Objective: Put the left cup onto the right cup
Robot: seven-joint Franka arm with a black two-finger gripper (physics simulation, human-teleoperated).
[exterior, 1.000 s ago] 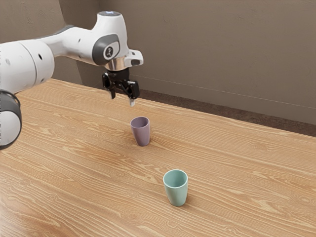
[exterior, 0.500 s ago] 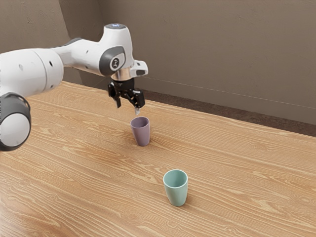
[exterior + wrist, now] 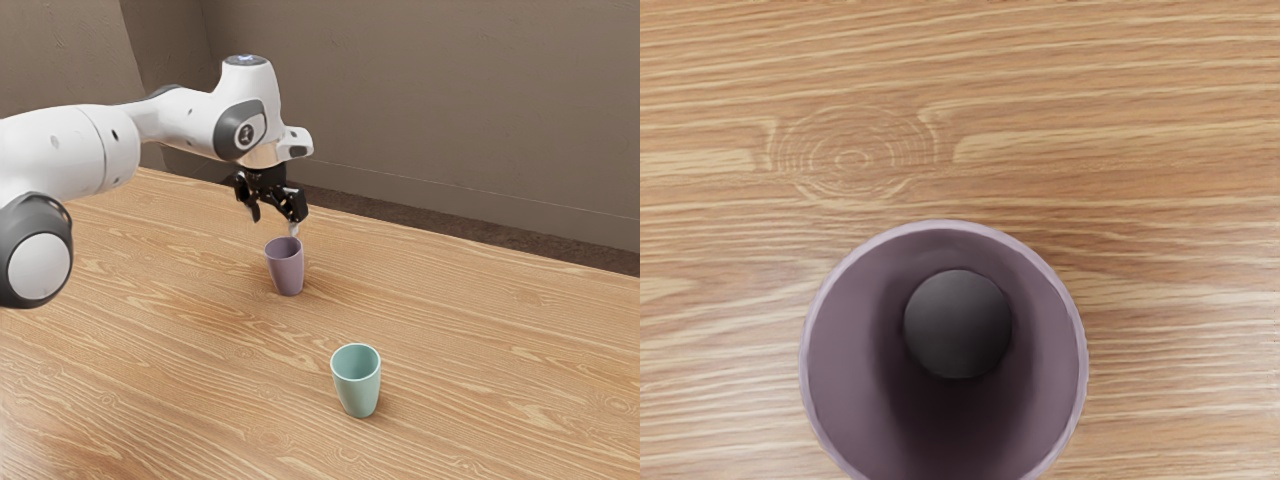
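Observation:
A purple cup (image 3: 285, 265) stands upright on the wooden table (image 3: 480, 330), toward the exterior view's left. A teal cup (image 3: 355, 379) stands upright nearer the front, to its right. My gripper (image 3: 277, 217) hangs just above the purple cup's rim, open, with nothing between its fingers. In the wrist view I look straight down into the purple cup (image 3: 944, 350), its mouth and dark bottom right under my hand.
The table's far edge runs along a dark floor strip (image 3: 480, 228) below a grey wall (image 3: 450, 90). Bare wood (image 3: 960, 100) surrounds the purple cup on every side.
My hand has moved toward the exterior view's right and downward, from beside and above the purple cup to just over its rim. Neither cup has moved.

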